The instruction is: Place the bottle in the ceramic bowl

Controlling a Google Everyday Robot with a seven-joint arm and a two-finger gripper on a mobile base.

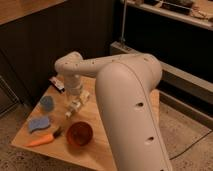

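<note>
The ceramic bowl [79, 134] is a glossy reddish-brown round bowl near the front edge of the wooden table [97, 150]. My gripper [74, 106] hangs at the end of the white arm, just above and behind the bowl and right of the small blue cup [46, 103]. A small whitish shape shows at the gripper's lower end, level with the table behind the bowl. I cannot tell it apart from the gripper, so I cannot pick out the bottle for certain.
A blue sponge [38, 123] and an orange carrot [42, 141] lie at the front left. A small white and red item [56, 83] lies at the back left. The big white arm [130, 110] covers the table's right side. The floor drops off all around.
</note>
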